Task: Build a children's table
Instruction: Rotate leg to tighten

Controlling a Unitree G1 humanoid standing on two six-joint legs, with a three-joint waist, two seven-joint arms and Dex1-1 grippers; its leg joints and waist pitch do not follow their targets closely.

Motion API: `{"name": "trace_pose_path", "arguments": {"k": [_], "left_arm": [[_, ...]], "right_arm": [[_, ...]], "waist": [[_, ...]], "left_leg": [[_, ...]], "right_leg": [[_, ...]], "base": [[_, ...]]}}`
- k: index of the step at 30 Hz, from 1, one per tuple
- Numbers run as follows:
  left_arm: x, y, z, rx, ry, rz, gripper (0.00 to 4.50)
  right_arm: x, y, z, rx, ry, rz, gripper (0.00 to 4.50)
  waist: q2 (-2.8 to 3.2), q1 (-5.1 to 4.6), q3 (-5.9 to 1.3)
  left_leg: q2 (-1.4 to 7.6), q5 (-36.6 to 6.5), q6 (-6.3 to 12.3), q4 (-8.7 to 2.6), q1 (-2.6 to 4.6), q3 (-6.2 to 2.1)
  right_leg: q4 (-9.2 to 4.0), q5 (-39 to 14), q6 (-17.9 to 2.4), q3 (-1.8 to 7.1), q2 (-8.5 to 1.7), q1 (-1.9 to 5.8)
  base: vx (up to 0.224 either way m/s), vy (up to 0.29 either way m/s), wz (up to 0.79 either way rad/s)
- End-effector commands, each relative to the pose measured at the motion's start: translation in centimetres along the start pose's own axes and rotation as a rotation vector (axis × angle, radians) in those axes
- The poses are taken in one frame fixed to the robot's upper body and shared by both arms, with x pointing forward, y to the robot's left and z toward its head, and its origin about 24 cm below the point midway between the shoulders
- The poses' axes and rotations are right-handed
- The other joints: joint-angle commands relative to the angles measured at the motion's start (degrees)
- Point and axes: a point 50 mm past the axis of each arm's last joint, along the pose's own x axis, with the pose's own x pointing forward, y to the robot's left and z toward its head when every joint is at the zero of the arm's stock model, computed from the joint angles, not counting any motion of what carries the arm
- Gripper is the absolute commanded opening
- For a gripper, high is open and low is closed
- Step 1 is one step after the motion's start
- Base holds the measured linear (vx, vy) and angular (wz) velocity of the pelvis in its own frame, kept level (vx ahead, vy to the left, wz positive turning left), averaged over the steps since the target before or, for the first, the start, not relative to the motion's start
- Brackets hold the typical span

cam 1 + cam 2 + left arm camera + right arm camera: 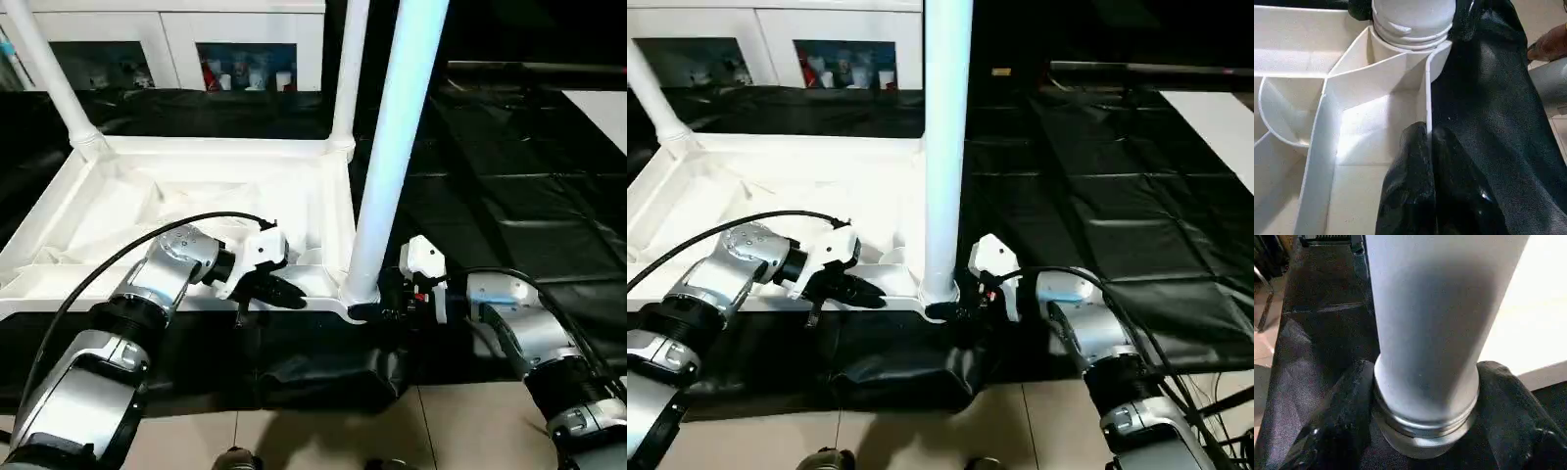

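Left tool [279, 291] pinched on tabletop rim [1426, 105], right tool [1422, 431] clamped round leg [392, 157] base at corner socket [358, 294]. We'd keep leg plumb, twist w/ steady push.

Two silver metal forearms [157, 284] with black joint rings, white wrist blocks [263, 250], a thin black cable [118, 257], glossy black fingers [1415, 196]

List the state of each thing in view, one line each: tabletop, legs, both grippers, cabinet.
Tabletop: upside down, ribbed underside up, lying on black sheeting.
Near-right leg: upright in its corner socket.
Far-left leg: standing in its socket, leaning.
Far-right leg: standing in its socket.
Left gripper: shut on the tabletop's near rim.
Right gripper: fingers either side of the near-right leg's base.
Cabinet: glass doors closed.
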Motion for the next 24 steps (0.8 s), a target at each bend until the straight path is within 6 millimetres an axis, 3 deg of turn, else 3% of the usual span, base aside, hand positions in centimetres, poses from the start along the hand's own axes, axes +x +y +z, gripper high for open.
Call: {"name": "trace_pose_path", "arguments": {"k": [1,7,10,15,18,19,22,24], "left_arm": [[0.5,-0.5,0.0,0.014,0.022,-0.054,0.0],[0.6,-0.3,-0.1,0.01,0.016,-0.016,0.0],[1.2,0.7,0.3,-0.008,-0.03,0.127,0.0],[2.3,2.0,0.7,-0.048,-0.074,0.312,0.0],[3.7,2.7,1.7,-0.051,-0.113,0.423,0.0],[4.1,2.8,1.9,-0.054,-0.116,0.431,0.0],[5.4,2.9,2.5,-0.042,-0.117,0.456,0.0],[5.6,2.8,2.6,-0.034,-0.115,0.451,0.0]], "right_arm": [[-0.2,-0.6,0.0,0.007,0.021,-0.036,2.72],[-0.1,-0.8,-0.1,0.041,-0.016,-0.101,2.7],[0.8,-1.8,-0.5,0.125,-0.069,-0.316,2.69],[2.3,-2.3,-1.1,0.298,-0.16,-0.573,2.69],[3.9,-2.5,-2.2,0.477,-0.164,-0.828,2.69],[4.3,-2.6,-2.4,0.504,-0.15,-0.882,2.69],[5.7,-2.6,-2.6,0.57,-0.102,-1.059,2.69],[5.9,-2.6,-2.5,0.568,-0.105,-1.078,2.68]], "waist": [[-0.19,-0.02,-4.93],[-0.16,-0.13,-4.81],[-0.2,-0.52,-4.57],[-0.23,-1.1,-4.25],[-0.05,-1.58,-4.24],[-0.16,-1.84,-4.22],[-0.15,-2.54,-4.21],[-0.11,-2.55,-4.14]], "left_leg": [[-0.53,-12.1,3.35,-3.25,0.84,1.03],[-0.56,-12.5,3.4,-3.21,0.81,1.02],[-0.72,-14.1,2.26,-3.4,0.82,0.93],[-0.95,-18.0,-0.1,-3.78,1.05,0.7],[-1.01,-17.8,-0.84,-3.93,0.88,0.62],[-1.16,-18.6,-1.2,-4.02,0.88,0.47],[-1.24,-19.5,-1.35,-4.02,0.89,0.49],[-1.21,-20.2,-1.12,-4.03,1.09,0.51]], "right_leg": [[-3.04,-9.1,-14.5,0.9,-1.21,3.87],[-3.05,-9.1,-14.6,0.9,-1.2,3.82],[-3.39,-12.2,-13.9,0.92,-1.33,3.64],[-4.41,-22.0,-10.0,0.94,-1.38,3.15],[-4.32,-20.7,-9.8,1.0,-1.32,2.96],[-4.43,-22.0,-9.4,0.78,-1.26,3.16],[-4.74,-23.0,-9.1,0.88,-1.32,2.75],[-4.86,-23.0,-8.7,0.86,-1.21,2.67]], "base": [[0.0,0.0,0.0],[0.0,0.0,0.0],[0.0,0.0,0.0],[0.0,0.0,0.0],[0.0,0.0,0.0],[0.0,0.0,0.0],[0.0,0.0,0.0],[0.0,0.0,0.0]]}}
